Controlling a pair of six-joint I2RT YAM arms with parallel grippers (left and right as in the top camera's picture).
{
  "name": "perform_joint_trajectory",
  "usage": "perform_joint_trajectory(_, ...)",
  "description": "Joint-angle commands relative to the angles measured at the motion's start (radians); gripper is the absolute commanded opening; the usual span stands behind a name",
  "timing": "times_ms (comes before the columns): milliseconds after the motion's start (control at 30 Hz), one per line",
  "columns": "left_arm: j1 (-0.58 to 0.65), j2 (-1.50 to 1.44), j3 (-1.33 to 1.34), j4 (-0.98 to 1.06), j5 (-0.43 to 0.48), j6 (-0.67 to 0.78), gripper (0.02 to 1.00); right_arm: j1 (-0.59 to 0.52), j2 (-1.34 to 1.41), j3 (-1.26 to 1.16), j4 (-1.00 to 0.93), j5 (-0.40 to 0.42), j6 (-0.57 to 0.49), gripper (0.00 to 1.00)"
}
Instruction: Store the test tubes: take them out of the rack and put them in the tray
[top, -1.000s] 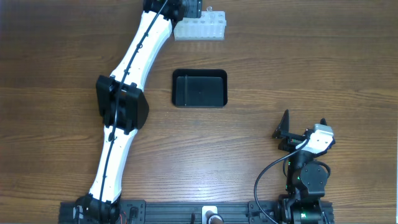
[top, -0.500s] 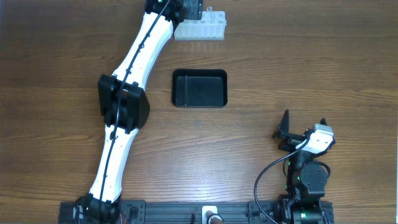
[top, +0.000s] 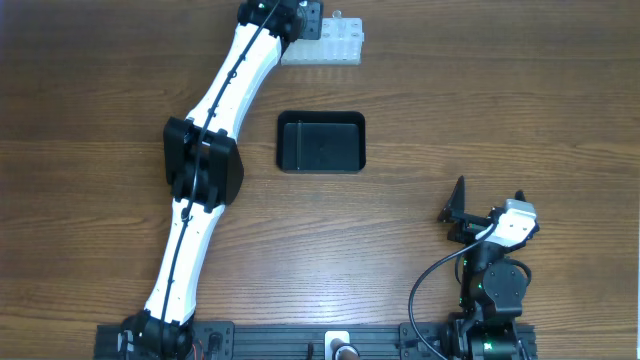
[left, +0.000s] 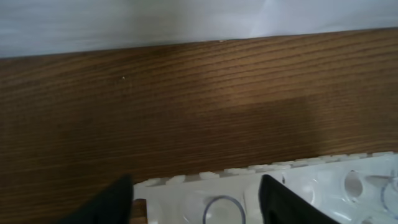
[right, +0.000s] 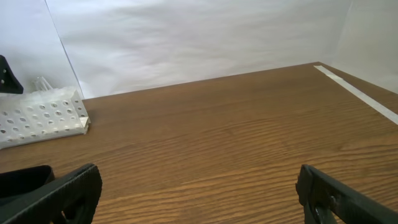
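Observation:
The white test-tube rack (top: 328, 45) stands at the table's far edge, with a clear tube (top: 338, 16) rising from its back. My left gripper (top: 307, 17) is over the rack's left end. In the left wrist view it (left: 198, 184) is open, its dark fingers (left: 118, 200) on either side of a tube's round rim (left: 222, 205) in the rack (left: 323, 186). The black tray (top: 321, 142) sits mid-table. My right gripper (top: 488, 197) is open near its base, holding nothing (right: 199, 175); it sees the rack (right: 40, 115) far off.
Bare wood lies between rack and tray and all around the right arm. The left arm's elbow (top: 203, 165) hangs left of the tray. A white wall rises behind the table's far edge (left: 186, 25).
The left arm has come down slightly over the rack's left end. The right arm, rack and tray have not moved.

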Motion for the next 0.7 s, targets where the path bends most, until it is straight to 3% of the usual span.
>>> perform_joint_trajectory(33,0.003,0.011,0.014,0.003,0.007,0.012,0.498,-0.005,-0.011,-0.005,-0.003,-0.002,-0.005,0.991)
perform_joint_trajectory(367,0.003,0.011,0.015,0.003,0.007,0.011,0.242,-0.005,-0.011,-0.005,-0.003,-0.002,-0.005,0.991)
perform_joint_trajectory(700,0.003,0.011,0.015,0.003,0.007,0.011,0.159,-0.005,-0.011,-0.005,-0.003,-0.002,-0.005,0.993)
